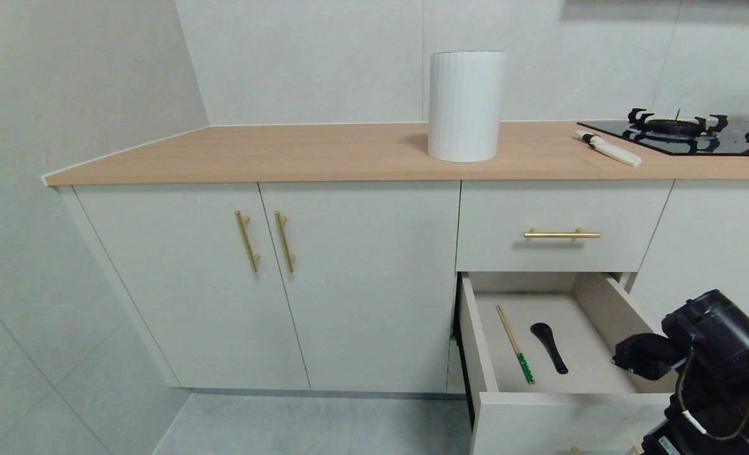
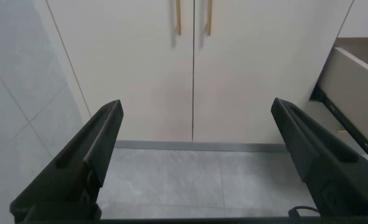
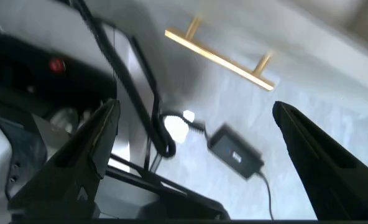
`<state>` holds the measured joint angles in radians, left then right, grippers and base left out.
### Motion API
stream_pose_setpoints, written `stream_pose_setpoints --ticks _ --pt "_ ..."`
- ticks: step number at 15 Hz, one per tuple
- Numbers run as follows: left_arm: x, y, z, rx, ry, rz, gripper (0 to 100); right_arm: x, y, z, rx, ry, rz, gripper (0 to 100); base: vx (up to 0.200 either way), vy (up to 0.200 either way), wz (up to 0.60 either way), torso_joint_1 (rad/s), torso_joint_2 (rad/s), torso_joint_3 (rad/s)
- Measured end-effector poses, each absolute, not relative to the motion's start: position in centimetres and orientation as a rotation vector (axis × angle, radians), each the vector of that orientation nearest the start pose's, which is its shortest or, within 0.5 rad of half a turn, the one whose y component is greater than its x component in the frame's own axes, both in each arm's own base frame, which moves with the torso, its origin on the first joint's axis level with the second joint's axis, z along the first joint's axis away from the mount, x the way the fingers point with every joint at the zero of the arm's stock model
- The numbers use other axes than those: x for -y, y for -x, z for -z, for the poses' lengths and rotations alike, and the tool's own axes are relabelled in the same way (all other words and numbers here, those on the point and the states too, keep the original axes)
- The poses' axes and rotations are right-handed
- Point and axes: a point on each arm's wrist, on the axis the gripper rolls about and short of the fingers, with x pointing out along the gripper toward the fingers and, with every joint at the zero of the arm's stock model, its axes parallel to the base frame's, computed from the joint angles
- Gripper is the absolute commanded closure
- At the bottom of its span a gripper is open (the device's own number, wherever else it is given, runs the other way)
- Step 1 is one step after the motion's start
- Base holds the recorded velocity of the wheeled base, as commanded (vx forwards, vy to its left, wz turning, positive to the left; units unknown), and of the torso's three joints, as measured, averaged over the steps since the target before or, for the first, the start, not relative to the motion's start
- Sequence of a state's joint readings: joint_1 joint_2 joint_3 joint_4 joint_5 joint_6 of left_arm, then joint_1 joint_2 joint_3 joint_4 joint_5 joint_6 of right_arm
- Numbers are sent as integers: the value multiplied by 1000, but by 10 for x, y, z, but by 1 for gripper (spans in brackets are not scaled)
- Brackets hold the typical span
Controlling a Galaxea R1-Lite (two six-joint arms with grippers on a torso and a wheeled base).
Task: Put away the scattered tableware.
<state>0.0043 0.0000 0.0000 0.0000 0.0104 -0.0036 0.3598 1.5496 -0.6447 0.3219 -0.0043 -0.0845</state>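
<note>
Two utensils, chopsticks and spoon, lie in the drawer; left hand and right hand gape empty.

A light wood counter carries a white ribbed canister, a white-handled knife and a black gas hob, all well above both sets of fingers. Lower down, a pulled-out drawer holds wooden chopsticks with green ends and a black spoon, apart, the spoon on the side nearer the right fingers. Grey floor tiles show between the spread left fingers, with the drawer's side just past one of them.
</note>
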Motion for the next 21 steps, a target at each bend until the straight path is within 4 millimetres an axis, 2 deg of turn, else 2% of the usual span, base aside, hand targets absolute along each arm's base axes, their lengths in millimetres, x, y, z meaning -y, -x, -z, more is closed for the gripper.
stream_pose_setpoints --ticks 4,10,17,21 --pt "0 23 -75 0 4 -14 0 -76 -202 -94 -1254 263 -319 0 0 0 0 0 0 0" --pt "0 23 -75 0 3 -14 0 -83 -228 -78 -1186 167 -160 0 0 0 0 0 0 0" --pt "0 23 -75 0 3 -15 0 -89 -250 -69 -1119 80 -43 0 0 0 0 0 0 0" --pt "0 23 -75 0 4 -15 0 -88 -271 -70 -976 19 -16 0 0 0 0 0 0 0"
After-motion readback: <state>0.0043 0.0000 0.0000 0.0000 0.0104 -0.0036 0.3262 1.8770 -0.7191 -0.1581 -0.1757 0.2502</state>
